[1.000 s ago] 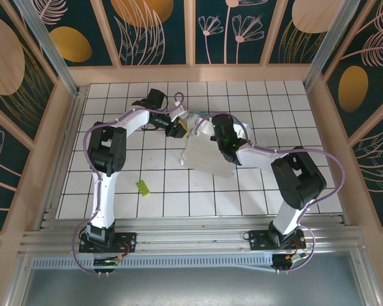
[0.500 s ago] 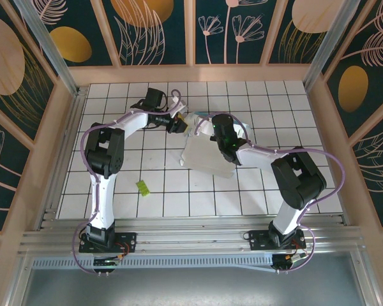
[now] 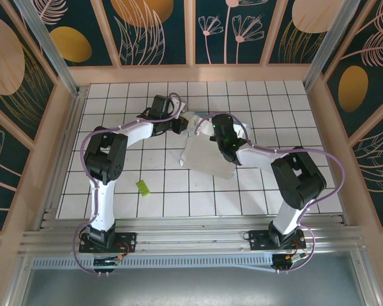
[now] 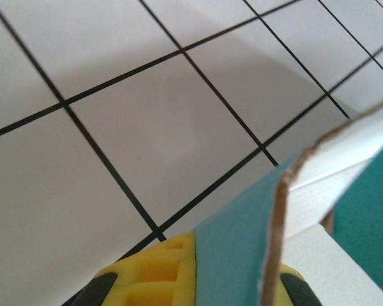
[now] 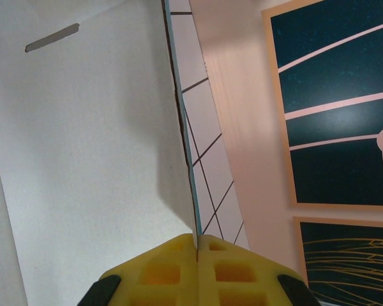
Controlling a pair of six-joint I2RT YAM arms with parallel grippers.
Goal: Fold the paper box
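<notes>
We list one paper box (image 3: 202,156): thin card, teal outside, white inside; left fingers (image 4: 154,269) and right fingers (image 5: 158,274) clamp its edges.

Middle: the paper box (image 3: 203,152) stands tilted on the table (image 3: 115,204), with the left arm (image 3: 124,131) and right arm (image 3: 268,153) reaching in on either side.
Near left: open tiles, one yellow-green scrap (image 3: 142,186).
Far, far right: open tiles up to the wooden wall (image 3: 191,73).
</notes>
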